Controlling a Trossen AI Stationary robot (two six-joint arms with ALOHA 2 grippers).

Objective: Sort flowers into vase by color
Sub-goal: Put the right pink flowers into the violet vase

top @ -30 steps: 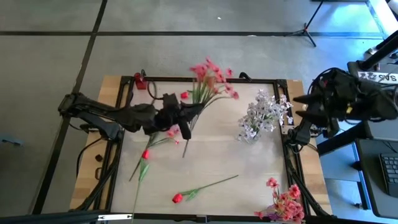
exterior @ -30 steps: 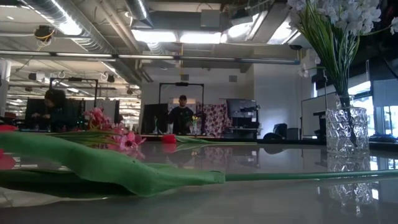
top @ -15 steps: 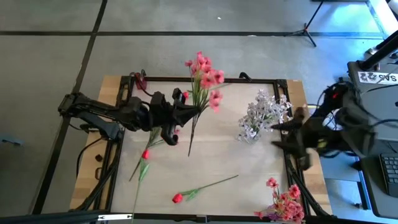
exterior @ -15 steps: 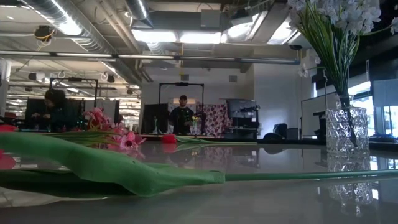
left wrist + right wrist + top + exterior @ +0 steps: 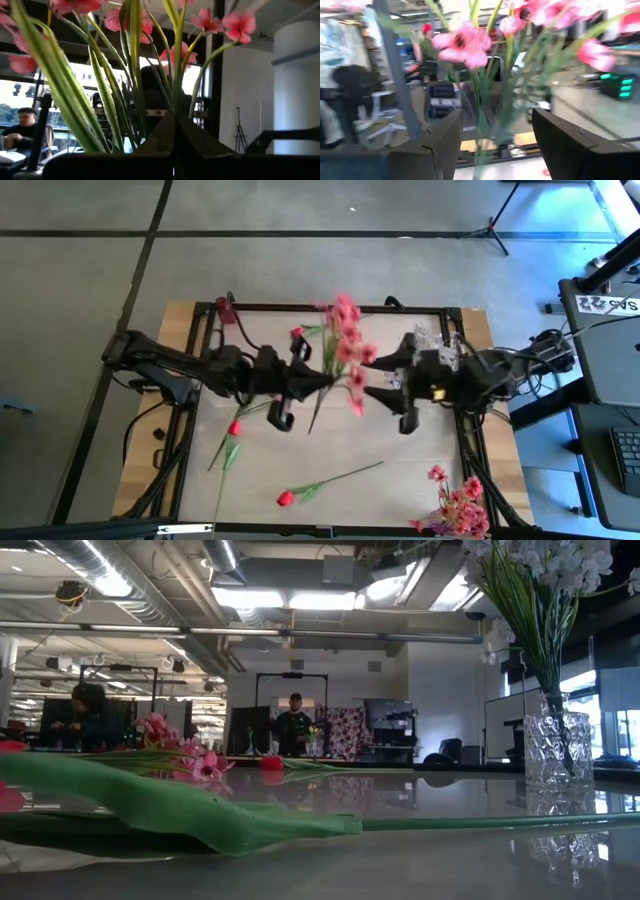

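Note:
My left gripper (image 5: 312,380) is over the middle of the table, shut on a spray of pink blossoms (image 5: 346,345) with green stems (image 5: 125,100). My right gripper (image 5: 386,393) is open just to the right of that spray, and its wrist view shows the pink blossoms (image 5: 462,44) and their stems between its two fingers (image 5: 445,142). Whether they touch, I cannot tell. The glass vase with white blossoms (image 5: 545,745) stands at the right, largely under the right arm in the high view. Red buds (image 5: 285,498) (image 5: 233,428) lie flat on the table. My left gripper pinches the pink spray's bundled green stems (image 5: 172,107) between its two shut fingers, coming level from the table's left. The spray is lifted clear and stands up out of the fingers, blossoms on top, with the stem ends (image 5: 312,420) sticking out toward the near edge.
A second pink spray (image 5: 455,505) lies at the near right corner. A third red bud (image 5: 297,333) and a small red object (image 5: 222,308) sit near the far left. A green leaf and stem (image 5: 200,815) lie close to the low camera. People are in the room behind.
My left gripper has carried the pink spray toward the near edge and turned it, so its blossoms swung from the far edge toward the middle. My right arm has swung in from beyond the right edge to the spray, over the vase.

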